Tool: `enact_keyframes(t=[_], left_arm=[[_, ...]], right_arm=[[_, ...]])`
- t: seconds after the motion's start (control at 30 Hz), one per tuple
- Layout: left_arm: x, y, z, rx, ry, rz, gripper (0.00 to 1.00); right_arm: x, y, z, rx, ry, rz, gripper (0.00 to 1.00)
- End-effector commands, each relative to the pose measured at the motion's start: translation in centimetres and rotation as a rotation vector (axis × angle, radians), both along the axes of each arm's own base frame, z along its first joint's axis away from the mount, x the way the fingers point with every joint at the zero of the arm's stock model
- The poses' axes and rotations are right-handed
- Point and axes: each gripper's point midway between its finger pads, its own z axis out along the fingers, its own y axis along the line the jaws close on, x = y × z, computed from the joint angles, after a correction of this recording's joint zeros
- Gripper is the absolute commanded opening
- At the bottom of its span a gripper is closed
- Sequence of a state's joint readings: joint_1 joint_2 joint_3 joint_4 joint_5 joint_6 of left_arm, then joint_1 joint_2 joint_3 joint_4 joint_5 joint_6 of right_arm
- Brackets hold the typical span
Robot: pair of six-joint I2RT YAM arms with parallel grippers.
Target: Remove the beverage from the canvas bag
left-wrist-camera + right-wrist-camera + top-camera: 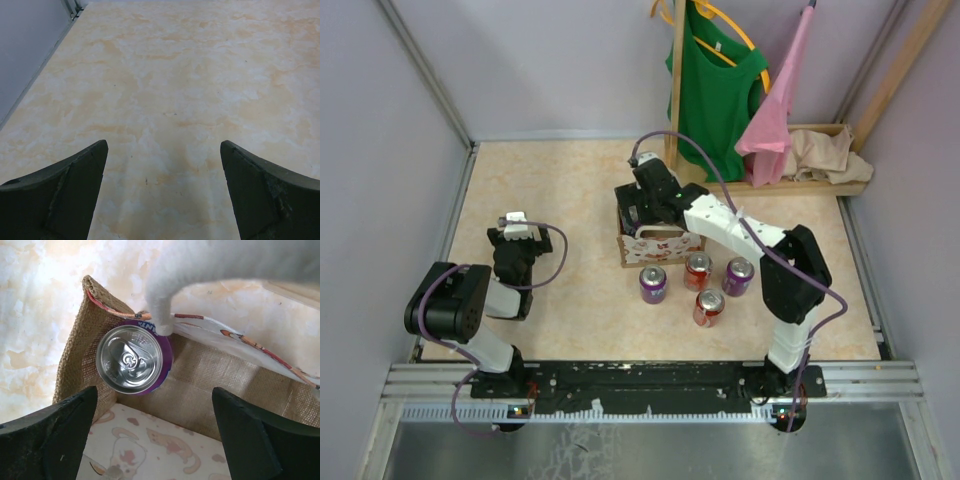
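The canvas bag [661,244] stands mid-table, cream with a red print. In the right wrist view I look down into the bag [210,375]: one purple can [134,358] stands upright in its far left corner, under a white loop handle [165,300]. My right gripper [152,432] is open above the bag's mouth, its dark fingers [47,435] wide apart and empty. It also shows in the top view [642,200] over the bag. My left gripper [164,187] is open and empty over bare table, at the left in the top view [515,225].
Several cans stand in front of the bag: a purple one [652,284], a red one [697,271], another purple [738,276] and another red [708,307]. A wooden rack [820,185] with a green shirt [718,85], pink cloth and beige cloth stands at the back right.
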State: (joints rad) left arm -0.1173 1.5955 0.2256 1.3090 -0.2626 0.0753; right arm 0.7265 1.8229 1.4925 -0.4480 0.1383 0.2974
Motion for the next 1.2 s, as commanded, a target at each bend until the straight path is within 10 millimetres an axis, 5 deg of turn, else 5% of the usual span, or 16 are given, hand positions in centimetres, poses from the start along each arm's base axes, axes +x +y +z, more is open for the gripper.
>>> enact_keyframes(t=[0.0,0.53,1.17], left_arm=[[0.0,0.1,0.4,-0.012,-0.025,0.008,1.0],[0.0,0.1,0.4,-0.012,-0.025,0.008,1.0],[0.0,0.1,0.4,-0.012,-0.026,0.008,1.0]], right_arm=[[1.2,1.4,3.3,0.066,-0.083,0.005,0.99],[2.3,4.2,2.1,0.055,-0.09,0.02,0.99],[3.4,3.1,-1.6,-0.054,-0.095,-0.068,0.94]])
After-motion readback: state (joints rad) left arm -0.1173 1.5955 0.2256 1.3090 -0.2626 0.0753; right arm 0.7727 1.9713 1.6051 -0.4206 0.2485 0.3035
